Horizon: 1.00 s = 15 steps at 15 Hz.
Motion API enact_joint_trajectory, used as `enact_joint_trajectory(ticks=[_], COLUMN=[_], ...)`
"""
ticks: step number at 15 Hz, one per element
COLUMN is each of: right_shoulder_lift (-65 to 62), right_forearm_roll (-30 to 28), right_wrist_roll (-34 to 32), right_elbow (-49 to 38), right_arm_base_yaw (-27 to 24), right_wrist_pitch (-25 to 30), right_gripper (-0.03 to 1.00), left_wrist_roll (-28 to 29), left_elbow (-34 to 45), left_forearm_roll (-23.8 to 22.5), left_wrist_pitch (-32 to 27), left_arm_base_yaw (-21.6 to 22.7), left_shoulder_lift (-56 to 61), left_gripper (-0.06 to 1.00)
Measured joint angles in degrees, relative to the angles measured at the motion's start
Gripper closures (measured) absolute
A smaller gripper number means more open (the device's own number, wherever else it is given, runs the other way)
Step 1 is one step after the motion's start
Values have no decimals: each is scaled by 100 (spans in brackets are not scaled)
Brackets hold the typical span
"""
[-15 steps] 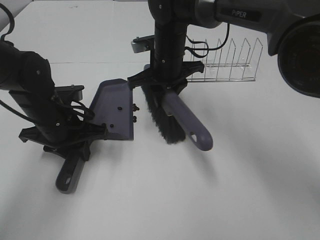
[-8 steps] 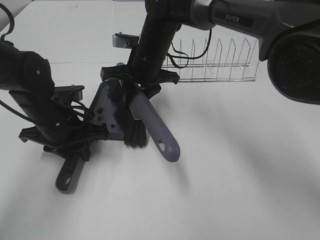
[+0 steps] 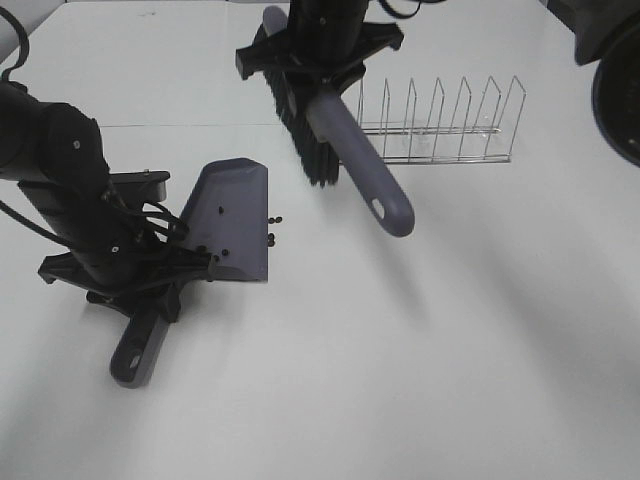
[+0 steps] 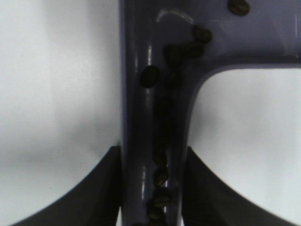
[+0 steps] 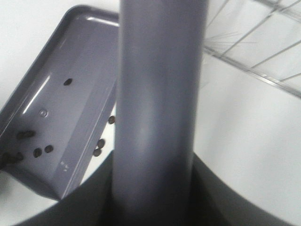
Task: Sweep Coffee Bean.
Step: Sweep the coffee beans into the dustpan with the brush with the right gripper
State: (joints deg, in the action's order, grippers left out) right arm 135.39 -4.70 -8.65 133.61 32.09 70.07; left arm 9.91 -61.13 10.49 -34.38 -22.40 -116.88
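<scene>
The grey-purple dustpan [image 3: 230, 215] lies on the white table, mouth facing right. My left gripper [image 3: 148, 272] is shut on its handle [image 4: 149, 141]. Several coffee beans [image 4: 149, 76] lie in the pan's rear and handle channel; a few [image 3: 272, 237] lie on the table just outside the pan's lip, also seen in the right wrist view [image 5: 99, 143]. My right gripper [image 3: 318, 52] is shut on the brush [image 3: 362, 170], holding it raised behind and to the right of the pan, with the black bristles [image 3: 305, 140] off the table.
A clear wire rack [image 3: 440, 130] stands at the back right, just behind the raised brush. The dustpan handle's end [image 3: 135, 352] sticks out toward the front left. White tabletop [image 3: 400, 360] fills the front and right.
The right arm swept the brush left across the pan's mouth, then lifted it up and back toward the rack. More beans now lie in the pan. The left arm has held still.
</scene>
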Motion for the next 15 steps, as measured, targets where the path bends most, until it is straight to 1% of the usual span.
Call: enact_joint_trajectory(ticks=[4, 7, 11, 13, 14, 15], right_shoulder_lift=[-464, -476, -476, -476, -458, -378], right_forearm_roll=[-676, -733, -791, -837, -831, -831], right_wrist_roll=[52, 52, -17, -178, -413, -458], right_elbow=[6, -132, -1054, -1444, -1730, -1765], right_arm_base_yaw=[-6, -6, -6, -6, -6, -6], right_wrist_pitch=[17, 11, 40, 40, 17, -46], right_gripper=[66, 66, 66, 66, 66, 66], left_wrist_roll=[-6, 178, 321, 338, 338, 327], left_elbow=[-6, -11, -11, -11, -11, -11], left_forearm_roll=[-40, -258, -372, -372, -372, -350], left_wrist_pitch=[-11, -189, -447, -447, -447, -447], left_arm_base_yaw=[0, 69, 298, 304, 304, 304], left_shoulder_lift=[0, 0, 0, 0, 0, 0], left_gripper=[60, 60, 60, 60, 60, 60])
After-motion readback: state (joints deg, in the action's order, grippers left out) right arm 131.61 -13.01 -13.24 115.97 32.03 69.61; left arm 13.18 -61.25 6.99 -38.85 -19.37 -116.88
